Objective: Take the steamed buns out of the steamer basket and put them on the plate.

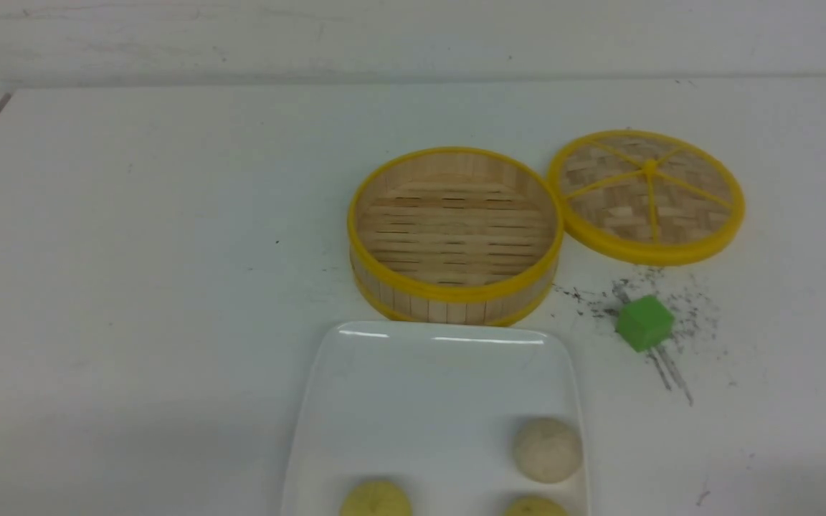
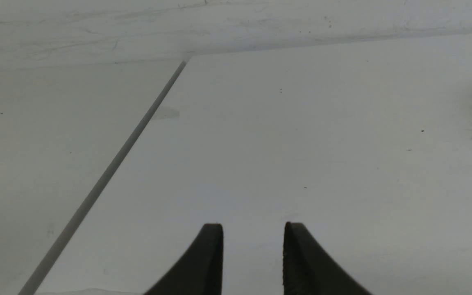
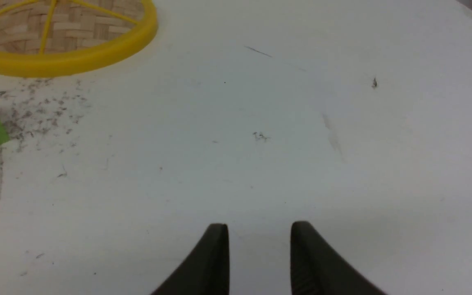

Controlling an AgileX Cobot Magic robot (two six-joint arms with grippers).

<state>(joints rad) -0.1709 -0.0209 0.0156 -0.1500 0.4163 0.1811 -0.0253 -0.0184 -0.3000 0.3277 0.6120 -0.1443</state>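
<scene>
In the front view, the steamer basket (image 1: pixel 454 235) stands upright at the centre of the frame, its open mouth facing up and its slatted floor bare. Just below it lies the plate (image 1: pixel 413 387), its long axis running from the basket down to the lower edge of the frame, where it is cut off. All three steamed buns sit on the plate's lower part: the beige bun (image 1: pixel 547 449) near the right rim, one yellow-green bun (image 1: pixel 376 499) at lower centre and another yellow-green bun (image 1: pixel 536 507) at the lower right, both cropped by the frame edge. The woven lid (image 1: pixel 647 194) rests flat to the right of the basket, close to its rim, and a green cube (image 1: pixel 644 323) sits below the lid among dark scuff marks. No writing shows anywhere.

In the left wrist view, the left gripper (image 2: pixel 253 231) rises from the bottom centre, its jaws parted by a modest gap with nothing between them, over the bare white table (image 2: pixel 301 123).

In the right wrist view, the right gripper (image 3: pixel 259 231) shows the same: jaws slightly apart, holding nothing. The lid's yellow rim fills the upper left, and a corner of the cube shows at the left edge.
</scene>
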